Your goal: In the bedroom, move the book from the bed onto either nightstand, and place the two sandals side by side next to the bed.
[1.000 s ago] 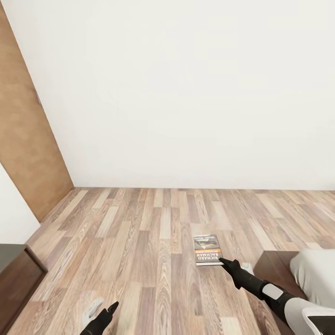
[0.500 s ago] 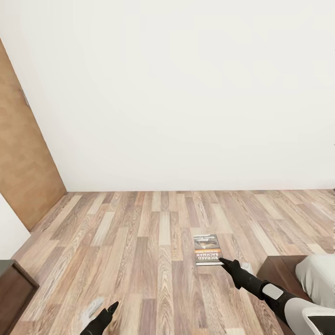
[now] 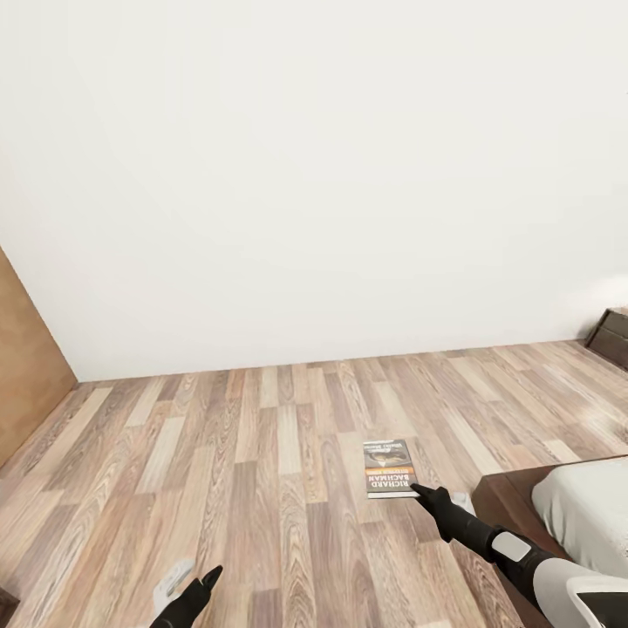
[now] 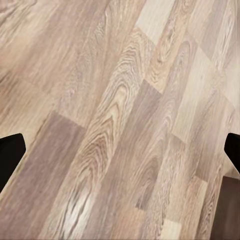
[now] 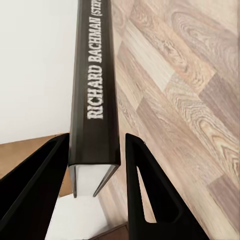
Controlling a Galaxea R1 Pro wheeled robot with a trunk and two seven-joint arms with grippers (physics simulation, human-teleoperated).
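The book (image 3: 388, 468), dark-covered with an orange band, is held flat above the floor by my right gripper (image 3: 419, 491), which is shut on its near edge. In the right wrist view its spine (image 5: 95, 100) reads "RICHARD BACHMAN" and sits clamped between the two black fingers (image 5: 150, 190). My left gripper (image 3: 209, 576) hangs low over the planks; its wrist view shows both fingers (image 4: 10, 155) far apart, open, with bare floor between. A corner of the bed (image 3: 515, 490), with its pale mattress, lies just right of the right arm. The sandals are out of view.
A white wall runs across the far side of the wood-plank floor (image 3: 262, 453). The light wooden door (image 3: 22, 366) shows at the left edge. A low dark-brown cabinet (image 3: 613, 336), apparently a nightstand, peeks in at the far right by the wall.
The camera has swung to the right: the door slid toward the left edge, the dark furniture at lower left slid almost out of the picture, and the dark cabinet came in at the right. Both arms and the book keep their pose.
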